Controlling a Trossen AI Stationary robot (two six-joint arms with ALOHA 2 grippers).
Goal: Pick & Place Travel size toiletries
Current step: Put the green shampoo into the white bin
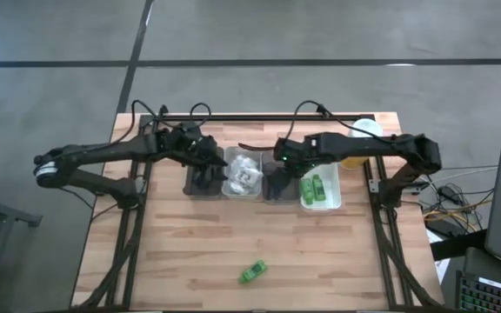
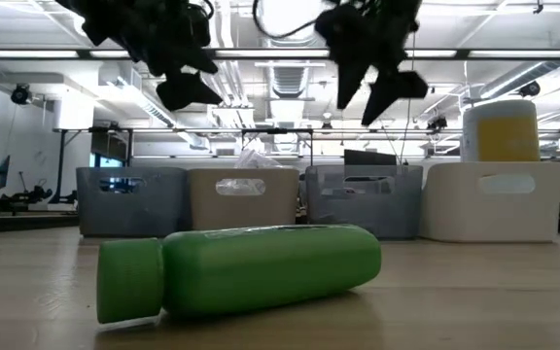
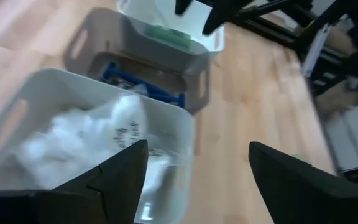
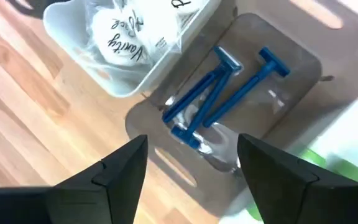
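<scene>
**Inspector:** Above the grey bin (image 4: 272, 81) in the row of four, the right hand (image 4: 191, 180) hangs with its fingers spread apart and nothing between them. Straight beneath it, three dark blue razors (image 4: 219, 93) lie in that bin, two heads toward the far wall and one toward the near wall, with some clear wrapping under them.

**Clerk:** And the left hand?

**Inspector:** The left hand (image 3: 194, 180) hangs over the dark bin (image 1: 203, 178) at the left end of the row, fingers wide, holding nothing. Just ahead of it is the white bin (image 3: 55, 93) of white wrinkly packets (image 3: 86, 137).

**Clerk:** The surroundings?

**Inspector:** On the right of the razor bin stands a second white bin (image 1: 320, 193) with green tubes (image 1: 313, 188) in it. A tall yellow bottle (image 1: 359, 143) stands behind that, near the back edge of the tabletop (image 1: 190, 252). One green tube (image 1: 251, 272) lies on its side alone at the front of the tabletop, well apart from both hands and all four bins. Nothing stands between it and the bins.

**Clerk:** Anything obscured?

**Inspector:** The left arm covers most of the dark bin from above, so I cannot tell its contents. The print on the packets is only partly legible. In the low view the lone tube fills the foreground and hides the bins' lower walls.
</scene>
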